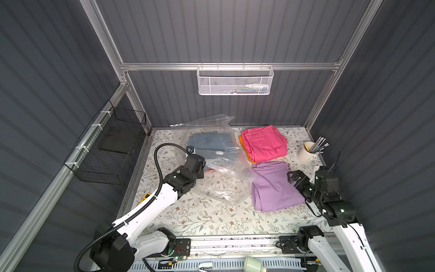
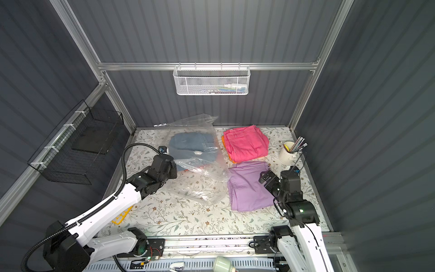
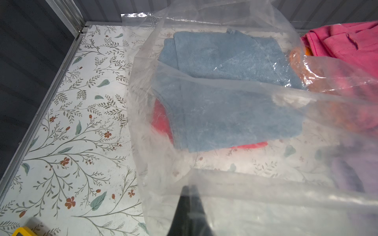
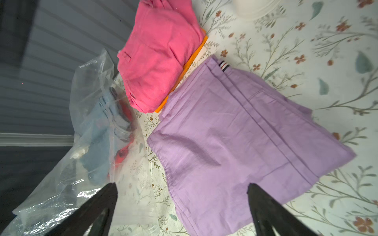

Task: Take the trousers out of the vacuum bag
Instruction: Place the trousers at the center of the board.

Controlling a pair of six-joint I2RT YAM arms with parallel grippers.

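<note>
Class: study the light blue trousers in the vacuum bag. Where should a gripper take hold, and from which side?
Probably the near folded edge of the light blue trousers, reached low from the robot's side, where the left gripper pinches the vacuum bag. They lie flat atop the red trousers.

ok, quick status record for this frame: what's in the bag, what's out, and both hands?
in bag: light blue trousers lying on red trousers, inside the vacuum bag
out of bag: hot pink trousers stacked on orange trousers; lilac trousers flat beside them
left hand: shut, seemingly pinching the bag's film
right hand: open, over the lilac trousers, holding nothing
remaining: three pairs
</note>
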